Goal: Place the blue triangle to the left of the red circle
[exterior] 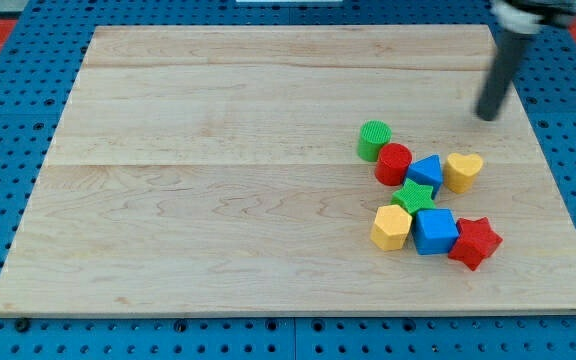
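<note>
Camera view showed my tip bare, touching nothing, with the blue triangle right of the view's centre (touching the red circle's right).

Light wood board on blue pegboard; 8 blocks clustered at the view's right: green cylinder, red circle, blue triangle, yellow heart, green star, yellow hexagon, blue cube, red star.

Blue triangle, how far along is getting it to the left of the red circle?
Done: nothing yet. The blue triangle sits touching the red circle on the circle's right in the view. In hand: my tip stands apart from the cluster, up and right of it. Left: push the triangle round to the circle's left.
</note>
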Action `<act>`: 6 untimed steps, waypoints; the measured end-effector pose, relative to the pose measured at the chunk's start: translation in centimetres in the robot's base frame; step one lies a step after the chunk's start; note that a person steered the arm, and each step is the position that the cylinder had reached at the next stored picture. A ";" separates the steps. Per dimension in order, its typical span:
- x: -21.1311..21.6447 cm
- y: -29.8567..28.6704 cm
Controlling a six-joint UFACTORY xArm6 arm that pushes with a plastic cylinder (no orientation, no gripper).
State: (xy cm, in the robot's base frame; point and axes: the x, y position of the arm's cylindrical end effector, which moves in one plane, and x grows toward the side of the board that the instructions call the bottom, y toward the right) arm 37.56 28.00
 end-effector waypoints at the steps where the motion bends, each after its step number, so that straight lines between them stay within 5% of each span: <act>1: 6.1 -1.1; 4: 13.0 -19.2; 6: 11.6 -19.3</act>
